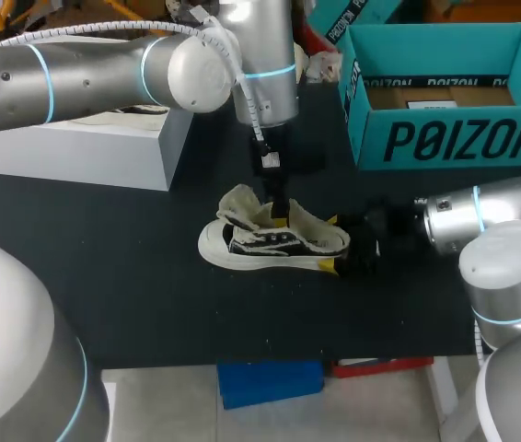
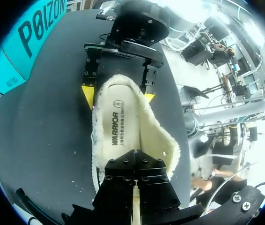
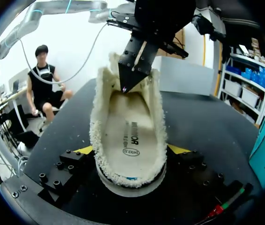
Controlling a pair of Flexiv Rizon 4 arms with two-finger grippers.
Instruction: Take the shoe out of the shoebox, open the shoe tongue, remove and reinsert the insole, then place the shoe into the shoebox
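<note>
A fleece-lined shoe (image 1: 274, 241) is sitting on its sole at the centre of the frame on a black table (image 1: 104, 276). Its length is running left to right, toe left, heel right. The right gripper (image 1: 330, 244) is clamping the heel from the right. The left gripper (image 1: 280, 210), fingers pressed together, is pointing straight down into the opening behind the tongue (image 1: 240, 204), over the insole (image 2: 118, 126) — whether it is pinching anything is unclear. The open shoebox (image 1: 454, 138) is standing at upper right.

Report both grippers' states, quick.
Left gripper: shut, tips down inside the shoe; whether it pinches anything cannot be told.
Right gripper: shut on the shoe's heel.
</note>
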